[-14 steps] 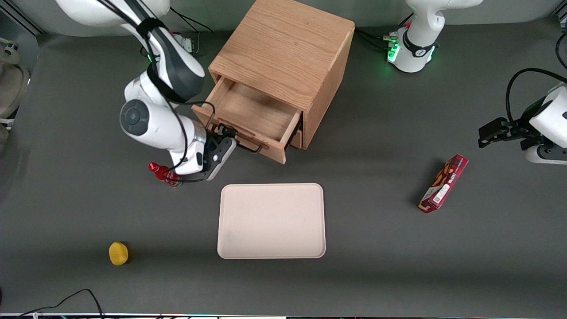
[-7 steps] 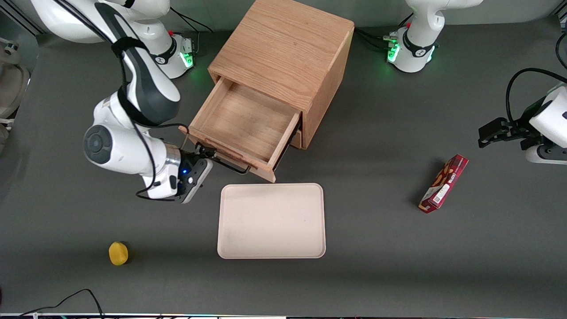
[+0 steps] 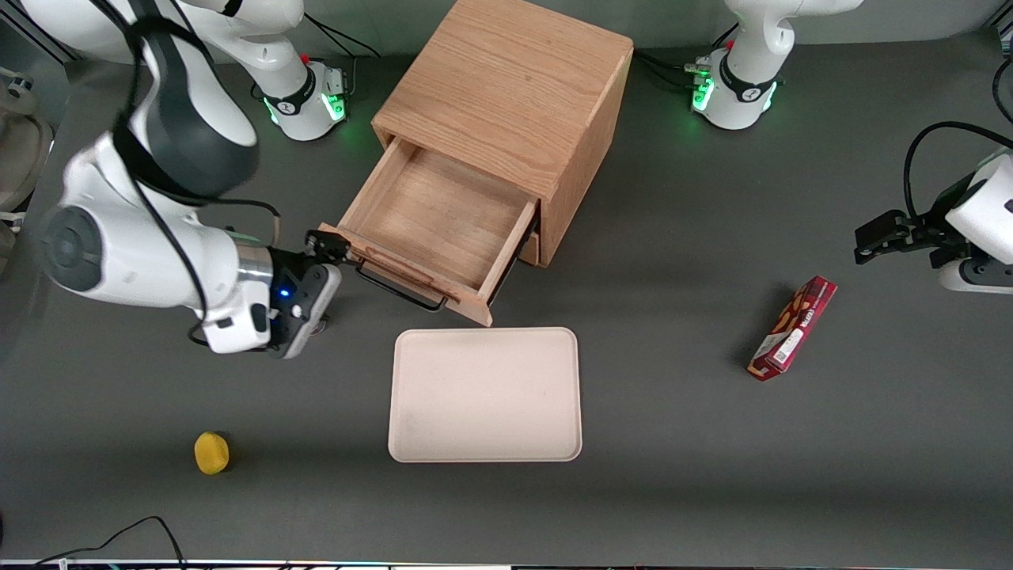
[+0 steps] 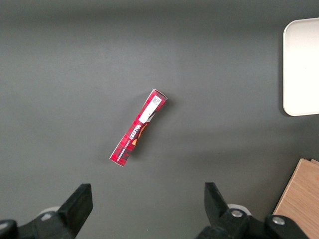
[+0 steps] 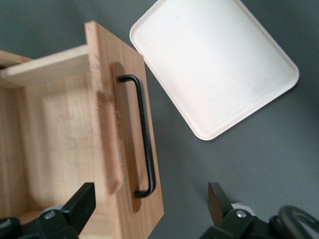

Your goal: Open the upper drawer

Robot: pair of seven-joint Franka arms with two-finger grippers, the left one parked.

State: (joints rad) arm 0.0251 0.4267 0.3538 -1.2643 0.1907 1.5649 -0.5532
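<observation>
Oak upper drawer (image 3: 439, 226) — stands pulled well out of cabinet (image 3: 506, 95), above tray (image 3: 485, 394) | gripper (image 3: 326, 249) at drawer's front corner, jaws spread, holding nothing | judged rigid, light, free-sliding | grasp point — thin black wire handle (image 5: 142, 134), mid-bar

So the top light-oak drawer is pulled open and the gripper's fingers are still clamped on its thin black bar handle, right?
Not quite. The top light-oak drawer is open, but the gripper has let go: the right wrist view shows its fingers spread, clear of the thin black bar handle.
</observation>
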